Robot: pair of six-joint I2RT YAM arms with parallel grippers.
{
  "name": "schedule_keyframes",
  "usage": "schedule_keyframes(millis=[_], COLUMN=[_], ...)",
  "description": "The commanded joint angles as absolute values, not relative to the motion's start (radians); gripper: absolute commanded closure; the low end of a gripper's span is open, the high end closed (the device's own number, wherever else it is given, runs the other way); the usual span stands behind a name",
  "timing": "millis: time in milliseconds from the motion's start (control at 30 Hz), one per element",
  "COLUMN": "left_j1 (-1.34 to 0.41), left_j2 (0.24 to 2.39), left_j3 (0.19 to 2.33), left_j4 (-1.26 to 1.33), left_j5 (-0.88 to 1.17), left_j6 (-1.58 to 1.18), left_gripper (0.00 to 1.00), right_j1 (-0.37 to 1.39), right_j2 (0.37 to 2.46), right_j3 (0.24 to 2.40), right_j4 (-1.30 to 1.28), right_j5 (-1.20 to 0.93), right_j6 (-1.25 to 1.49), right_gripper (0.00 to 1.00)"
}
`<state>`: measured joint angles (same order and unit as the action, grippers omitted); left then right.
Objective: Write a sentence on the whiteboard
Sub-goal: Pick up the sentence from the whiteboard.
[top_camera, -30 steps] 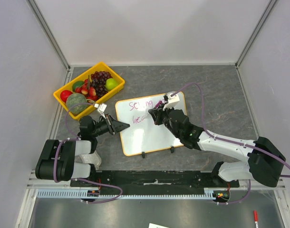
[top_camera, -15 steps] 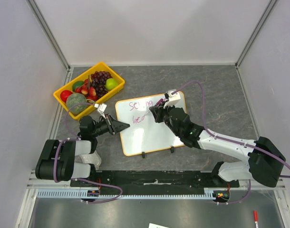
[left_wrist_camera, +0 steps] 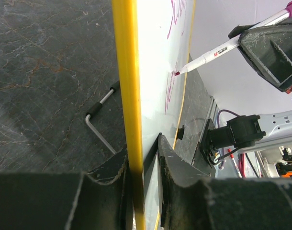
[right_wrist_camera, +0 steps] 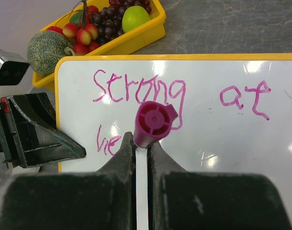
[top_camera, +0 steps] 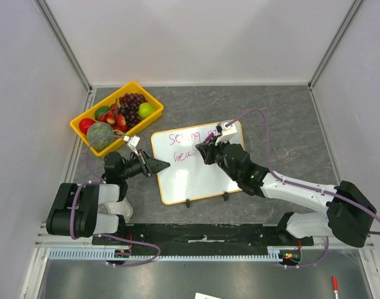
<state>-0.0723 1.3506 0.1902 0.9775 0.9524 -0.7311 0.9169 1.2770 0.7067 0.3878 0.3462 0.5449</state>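
L gripper (top_camera: 161,165) clamped on left edge of whiteboard (top_camera: 196,177), which lies mid-table near the yellow fruit tray (top_camera: 154,113). R gripper (top_camera: 206,151) shut tight on magenta-capped marker (right_wrist_camera: 152,122), tip touching board at 2nd line. Sentence (right_wrist_camera: 139,92) reads "Strong at", 2nd line unfinished.

Tabletop (top_camera: 283,112): dark grey, marbled stone-look surface.
Walls (top_camera: 202,37): plain white panels on three sides.
Corner posts (top_camera: 65,47): slanted aluminium profiles.
Near edge: black base rail (top_camera: 202,235), pale slotted strip (top_camera: 78,253).
Light: even, diffuse.
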Motion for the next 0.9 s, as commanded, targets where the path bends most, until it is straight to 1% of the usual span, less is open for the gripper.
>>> schedule_keyframes(millis=[0, 633, 867], left_j1=[-0.075, -0.078, -0.077], left_j2=[1.365, 1.364, 1.365], left_j3=[0.204, 0.204, 0.204], left_j4=[0.971, 0.971, 0.969], left_j5=[0.928, 0.93, 0.928], left_j6=[-0.649, -0.649, -0.649], left_gripper=[0.98, 0.98, 0.98], right_j1=[0.911, 0.908, 0.893], right_j2=[1.256, 1.203, 1.226], right_j3=[0.67, 0.735, 0.75], right_j4=[0.351, 0.397, 0.4], right_j5=[0.357, 0.374, 0.377], right_j6=[0.542, 0.52, 0.518], right_gripper=[1.0, 1.0, 1.0])
